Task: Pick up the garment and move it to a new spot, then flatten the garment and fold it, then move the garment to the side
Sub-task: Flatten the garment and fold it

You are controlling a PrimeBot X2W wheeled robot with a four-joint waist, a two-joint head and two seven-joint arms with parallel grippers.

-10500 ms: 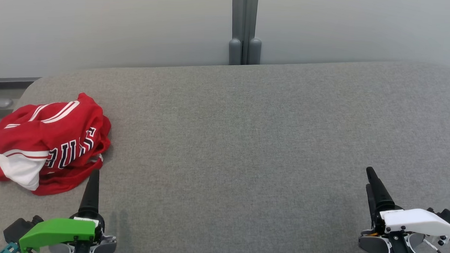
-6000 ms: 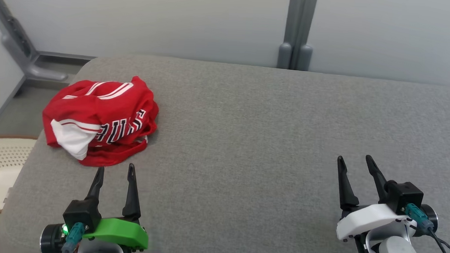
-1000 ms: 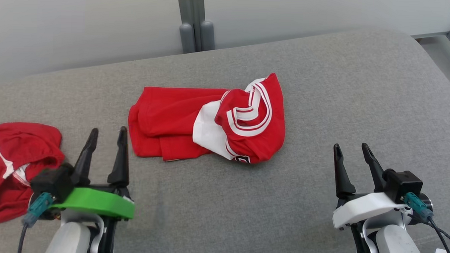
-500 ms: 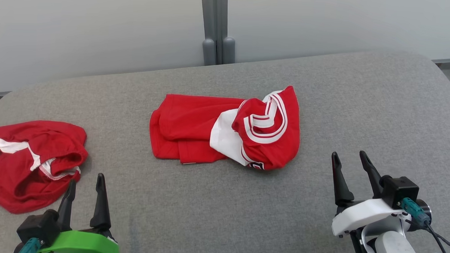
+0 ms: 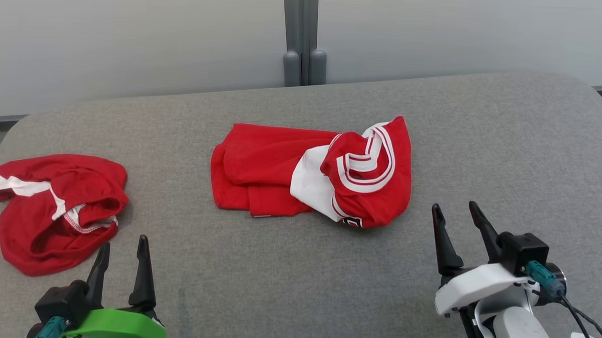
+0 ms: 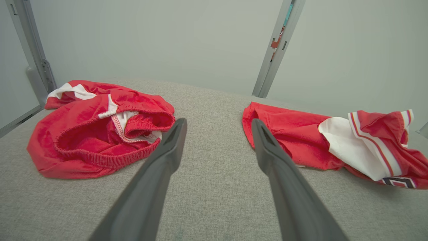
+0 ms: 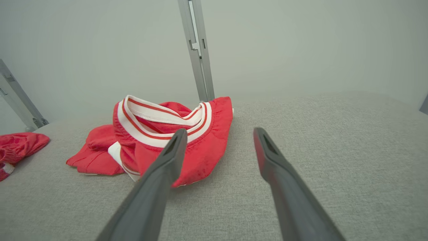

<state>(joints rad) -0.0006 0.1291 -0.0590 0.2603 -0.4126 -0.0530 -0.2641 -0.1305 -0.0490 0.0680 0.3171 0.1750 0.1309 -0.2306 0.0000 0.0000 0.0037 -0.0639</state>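
Both our grippers are empty. Our left gripper (image 5: 123, 242) hangs at the near left with its two fingers spread wide, gripping nothing. Our right gripper (image 5: 454, 205), at the near right, is spread just as wide and also grips nothing. The red jersey (image 5: 281, 163) lies crumpled in the middle of the grey padded table (image 5: 482, 145), white-striped trim at its right end, apart from both grippers. Red shorts (image 5: 54, 205) lie bunched at the left edge, near our left fingertips.
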